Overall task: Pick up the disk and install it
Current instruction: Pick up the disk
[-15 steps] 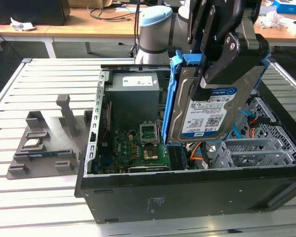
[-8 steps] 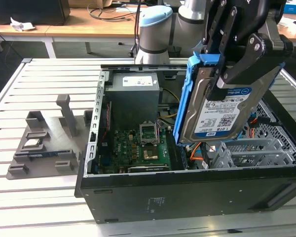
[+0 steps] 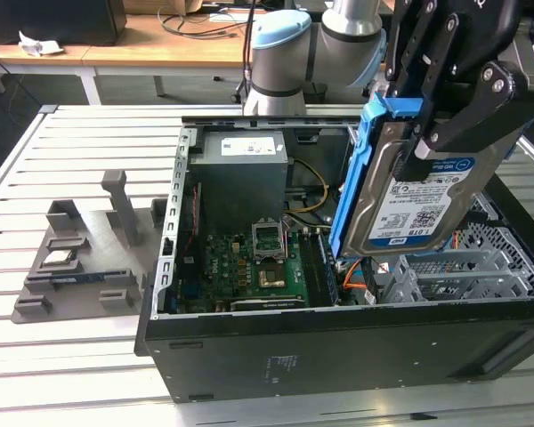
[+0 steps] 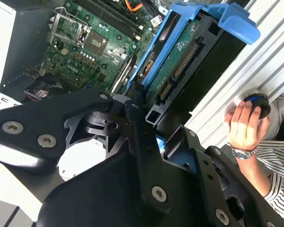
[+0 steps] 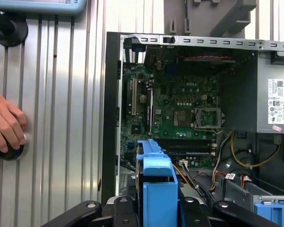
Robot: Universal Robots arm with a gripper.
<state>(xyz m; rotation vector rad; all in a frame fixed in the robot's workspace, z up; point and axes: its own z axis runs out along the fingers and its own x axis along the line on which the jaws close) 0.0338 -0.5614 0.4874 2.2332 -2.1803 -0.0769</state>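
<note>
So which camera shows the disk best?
The exterior view: the disk hangs in the gripper with its labelled face showing. The second wrist view shows its connector edge and blue frame; the first wrist view, the frame's end.

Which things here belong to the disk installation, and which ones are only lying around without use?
For the job: the disk, clamped in the gripper; the open computer case.
Just lying about: the grey parts stand; the power supply box inside the case; a person's hand.
</note>
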